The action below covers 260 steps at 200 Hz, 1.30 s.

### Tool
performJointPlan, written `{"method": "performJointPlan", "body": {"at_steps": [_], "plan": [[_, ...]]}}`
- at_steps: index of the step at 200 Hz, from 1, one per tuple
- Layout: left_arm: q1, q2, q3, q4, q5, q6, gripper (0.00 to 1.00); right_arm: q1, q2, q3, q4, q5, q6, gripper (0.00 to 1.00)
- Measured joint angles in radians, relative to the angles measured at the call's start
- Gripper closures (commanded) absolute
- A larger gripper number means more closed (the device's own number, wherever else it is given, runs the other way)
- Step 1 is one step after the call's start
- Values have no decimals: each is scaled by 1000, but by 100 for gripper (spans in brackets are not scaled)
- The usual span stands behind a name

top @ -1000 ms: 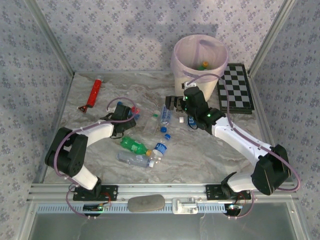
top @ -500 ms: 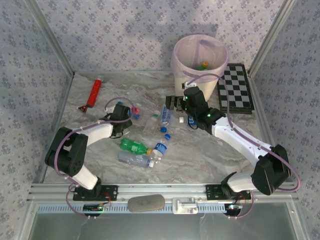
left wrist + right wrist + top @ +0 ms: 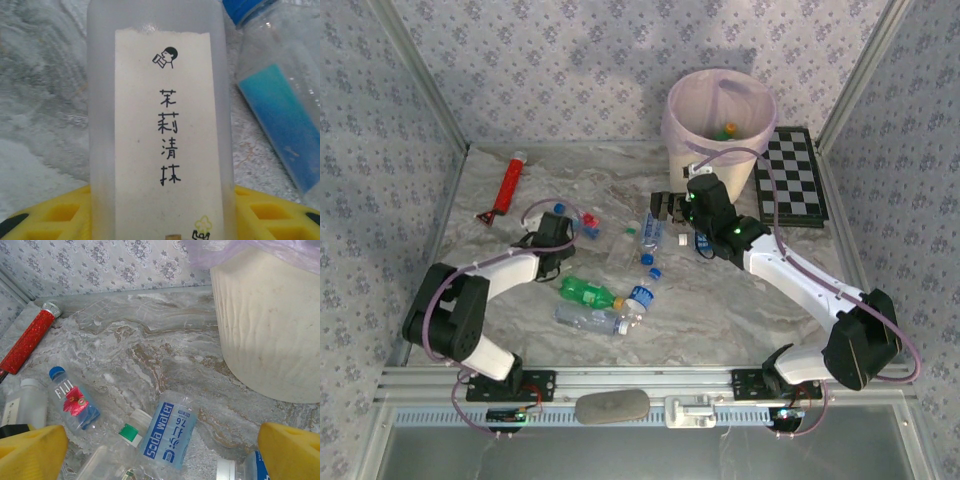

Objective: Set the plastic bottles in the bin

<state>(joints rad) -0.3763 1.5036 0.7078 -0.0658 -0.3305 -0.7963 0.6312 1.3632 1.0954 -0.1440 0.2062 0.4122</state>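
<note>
We grip the frosted bottle (image 3: 155,125) in our left end effector (image 3: 160,215), long axis straight ahead; our right end effector (image 3: 160,445), wide open and empty, sits nearer the bin (image 3: 270,330).

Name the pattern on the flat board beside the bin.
The flat board is black-and-white checkered; top external view.

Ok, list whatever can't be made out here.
Left wrist: the frosted bottle has both ends cut off by top and bottom edges; its body covers where the yellow fingers meet it.
Top external: the bin wall hides most contents; the left gripper is too small to read.
</note>
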Motion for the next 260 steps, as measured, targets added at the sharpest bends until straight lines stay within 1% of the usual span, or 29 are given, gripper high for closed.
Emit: {"method": "performJointPlan", "body": {"at_steps": [27,55,89,121,148,181,212,260], "plan": [[18,-97,-32,14,8,68,55,0,0,0,4,-11,4,1],[21,-204,-33,52,61,170,57,-5,0,0,27,-51,15,1],[21,-301,-33,109,181,274,57,-23,0,0,66,-142,18,1],[13,-343,-33,178,320,330,57,-49,0,0,116,-262,27,1],[-36,-347,-33,221,413,370,58,-60,8,1,163,-353,53,1],[-126,-347,-32,262,470,401,58,-56,59,5,225,-452,98,3],[-195,-329,-23,290,476,411,59,-36,131,17,261,-512,142,6],[-260,-304,-18,311,455,416,59,-17,209,23,320,-567,221,12]]}}
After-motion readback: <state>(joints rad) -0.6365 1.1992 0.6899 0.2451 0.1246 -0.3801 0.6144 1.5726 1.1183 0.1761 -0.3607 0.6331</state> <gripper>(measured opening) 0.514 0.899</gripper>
